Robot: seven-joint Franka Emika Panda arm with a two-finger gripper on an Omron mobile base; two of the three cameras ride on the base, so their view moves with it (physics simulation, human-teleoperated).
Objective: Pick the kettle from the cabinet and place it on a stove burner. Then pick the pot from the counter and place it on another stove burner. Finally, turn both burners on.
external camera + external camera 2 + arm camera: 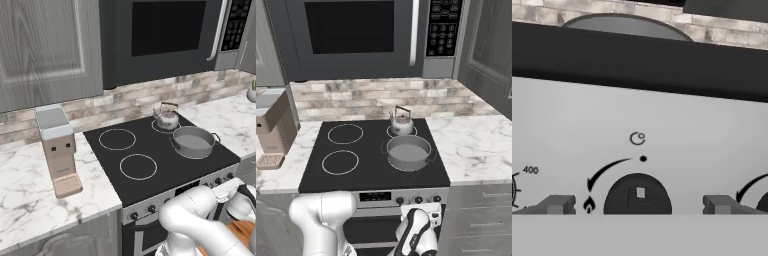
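The kettle [166,118] is seen upright on the small back right burner [401,131] of the black cooktop [150,150], close to the brick backsplash [130,100]. The pot [192,141] is set on the larger front right burner, just in front of the kettle; whether the two touch cannot be told. The pot's inside is seen as plain grey, with nothing in it. The two left burners [117,139] are bare, and open glass is left on that side. The pot is near the cooktop's right edge, beside the marble counter [225,120].

The gripper [639,205] is held low at the stove's front panel [587,125], its fingers [558,204] spread wide to either side of a dark knob [638,195], gripping nothing.
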